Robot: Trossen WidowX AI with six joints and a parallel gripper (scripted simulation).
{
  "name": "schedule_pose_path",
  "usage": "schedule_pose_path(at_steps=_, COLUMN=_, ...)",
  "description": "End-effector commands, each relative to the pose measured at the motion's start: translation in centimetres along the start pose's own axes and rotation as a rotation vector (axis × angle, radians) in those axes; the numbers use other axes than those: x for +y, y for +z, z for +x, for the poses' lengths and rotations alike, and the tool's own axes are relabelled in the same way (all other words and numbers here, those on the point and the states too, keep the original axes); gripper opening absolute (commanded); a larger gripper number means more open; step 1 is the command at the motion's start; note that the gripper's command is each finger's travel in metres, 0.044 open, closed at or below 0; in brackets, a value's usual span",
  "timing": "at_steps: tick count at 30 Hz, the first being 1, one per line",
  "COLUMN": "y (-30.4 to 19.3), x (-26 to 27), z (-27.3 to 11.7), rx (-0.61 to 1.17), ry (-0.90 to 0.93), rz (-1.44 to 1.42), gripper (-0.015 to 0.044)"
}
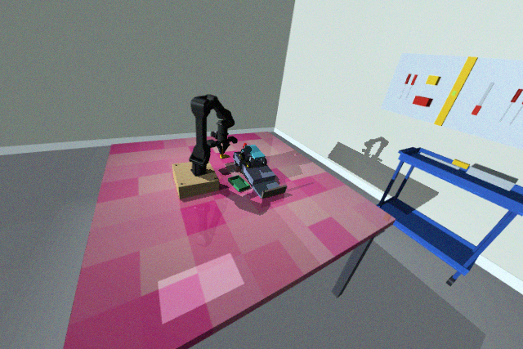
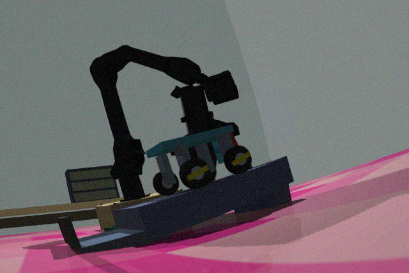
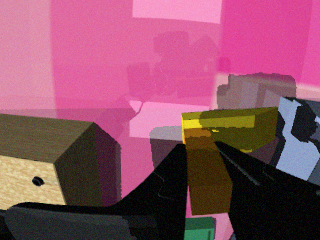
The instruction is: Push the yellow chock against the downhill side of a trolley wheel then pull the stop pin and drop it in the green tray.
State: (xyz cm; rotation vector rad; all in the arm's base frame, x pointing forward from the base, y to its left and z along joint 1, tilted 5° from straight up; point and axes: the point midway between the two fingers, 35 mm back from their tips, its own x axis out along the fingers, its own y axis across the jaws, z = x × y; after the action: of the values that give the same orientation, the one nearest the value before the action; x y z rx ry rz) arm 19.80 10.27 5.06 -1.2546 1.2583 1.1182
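My gripper (image 1: 221, 153) (image 3: 198, 151) is shut on the orange handle (image 3: 209, 175) of the yellow chock (image 1: 225, 156) (image 3: 240, 131), beside the ramp (image 1: 259, 174) (image 2: 211, 200) (image 3: 294, 150) on the robot-base side. The chock's height over the table is hard to tell, and its black rubber base is not clearly visible. The teal-topped trolley (image 1: 257, 152) (image 2: 195, 138) stands on the ramp. The red-headed stop pin (image 1: 244, 145) (image 2: 234, 140) is at its uphill end. The green tray (image 1: 239, 183) (image 2: 110, 228) (image 3: 200, 221) lies between the base and ramp.
The wooden robot base (image 1: 197, 188) (image 2: 105, 217) (image 3: 30, 135) stands beyond the tray from the ramp. An upright end board (image 1: 274, 191) (image 2: 68, 231) closes the ramp's low end. A blue cart (image 1: 447, 167) stands off the table by the wall.
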Motion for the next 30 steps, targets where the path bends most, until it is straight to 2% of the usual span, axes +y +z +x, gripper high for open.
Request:
schedule_pose_path(at_steps=1, y=0.1, x=-0.1, z=-1.6, rx=-0.009, ry=-0.004, rz=0.004, gripper=0.0000)
schedule_pose_path(at_steps=24, y=0.5, x=-0.4, z=-7.9, rx=-0.010, ry=-0.004, rz=0.004, gripper=0.0000)
schedule_pose_path(at_steps=30, y=0.6, x=-0.5, z=-8.2, rx=-0.010, ry=-0.004, rz=0.004, gripper=0.0000)
